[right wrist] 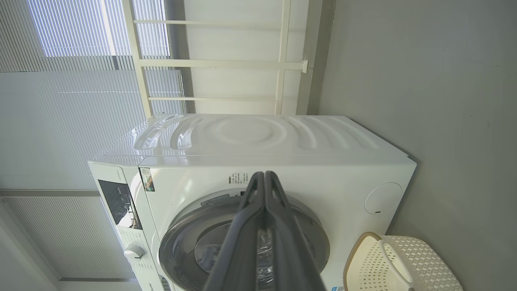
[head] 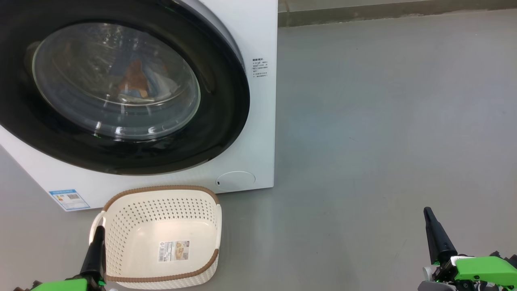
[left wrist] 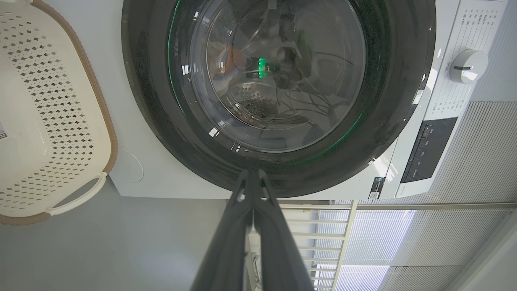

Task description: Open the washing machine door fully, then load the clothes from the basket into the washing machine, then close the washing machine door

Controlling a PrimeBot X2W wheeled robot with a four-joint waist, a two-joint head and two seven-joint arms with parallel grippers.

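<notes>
The white washing machine [head: 258, 36] fills the upper left of the head view. Its round washing machine door [head: 220, 121], black-rimmed with a glass bowl, lies flat against the front. Through the glass I see the clothes [head: 135, 81], light blue with an orange patch, inside the drum. The cream basket [head: 133, 226] stands on the floor in front of the machine, with a label on its bare bottom. My left gripper [head: 99, 229] is shut beside the basket's left handle, holding nothing. My right gripper [head: 427, 211] is shut over the floor at the lower right. The left wrist view faces the door [left wrist: 404, 81] beyond my left gripper [left wrist: 252, 173].
Grey floor [head: 383, 121] stretches to the right of the machine. A round white flap [head: 235, 180] and a blue sticker [head: 69, 199] sit low on its front. The control panel with a knob [left wrist: 468, 66] is above the door. Window blinds [right wrist: 60, 121] stand behind the machine.
</notes>
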